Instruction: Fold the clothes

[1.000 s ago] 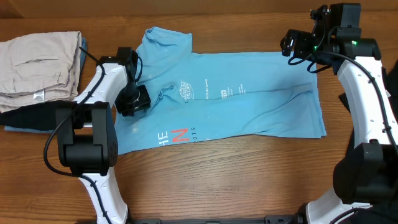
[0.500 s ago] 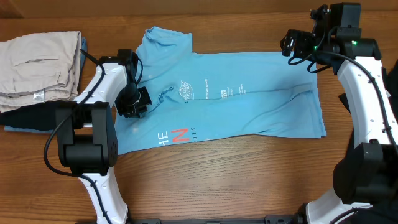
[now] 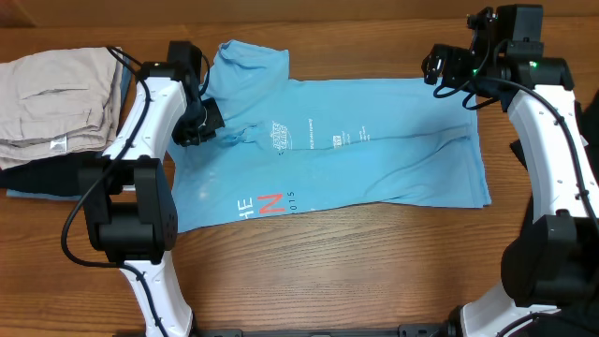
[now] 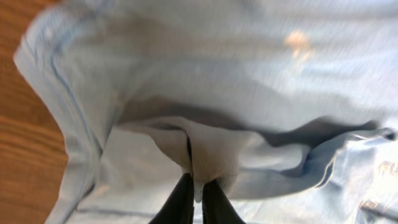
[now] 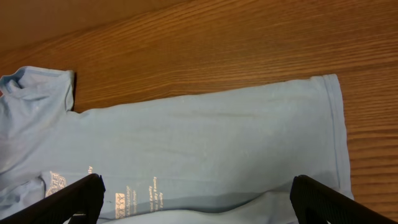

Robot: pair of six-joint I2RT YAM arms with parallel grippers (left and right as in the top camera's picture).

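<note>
The clothes, a light blue T-shirt [image 3: 374, 159] with white lettering and a red mark, lie spread across the wooden table. My left gripper [image 3: 221, 133] is at the shirt's left part, near the collar, shut on a pinched fold of the blue fabric. The left wrist view shows the gripper [image 4: 196, 186] with the fold squeezed between its dark fingertips, and the shirt [image 4: 249, 81] bunched around them. My right gripper [image 3: 440, 67] hangs open above the shirt's back right corner. In the right wrist view the gripper [image 5: 196, 182] has only flat shirt [image 5: 205, 143] below it.
A folded beige garment [image 3: 56, 103] lies at the left edge on top of a dark garment [image 3: 37, 178]. Bare wooden table [image 3: 328, 271] shows in front of the shirt and behind it. The arm bases stand at the front left and front right.
My left gripper closed on a fold of the shirt and moved toward the back of the table, pulling the fabric with it. The right arm has not moved.
</note>
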